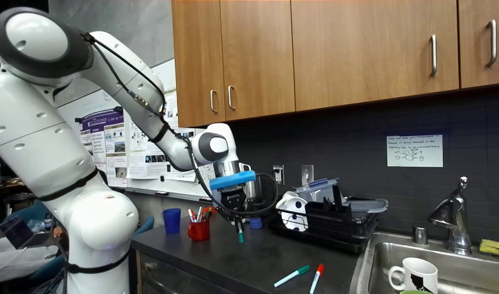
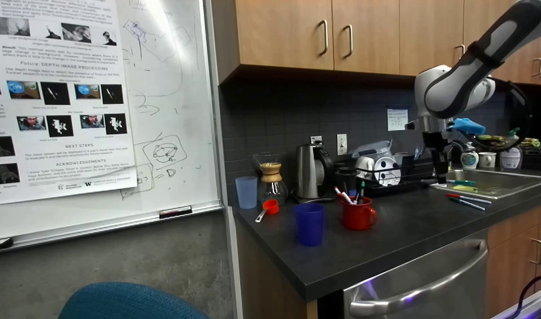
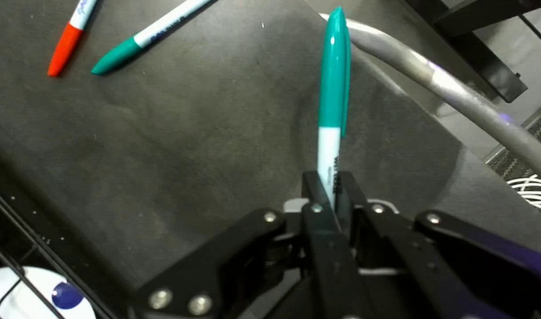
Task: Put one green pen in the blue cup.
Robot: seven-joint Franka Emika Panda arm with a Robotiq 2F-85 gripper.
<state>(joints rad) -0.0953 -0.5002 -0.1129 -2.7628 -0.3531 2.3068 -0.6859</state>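
The arm (image 1: pixel 37 126) arches over the dark bench (image 2: pixel 399 221), its tool (image 3: pixel 332 188) pointing down, clenching a green pen (image 3: pixel 333 79); the blue cup (image 2: pixel 310 226) stands beside the red mug (image 2: pixel 358 215), wooden cabinets (image 2: pixel 284 35) above.

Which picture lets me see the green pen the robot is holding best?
The wrist view. There the green pen is big and close, showing its whole green cap and some white barrel before the gripper hides the rest. Both exterior views show it small, mainly the green cap.
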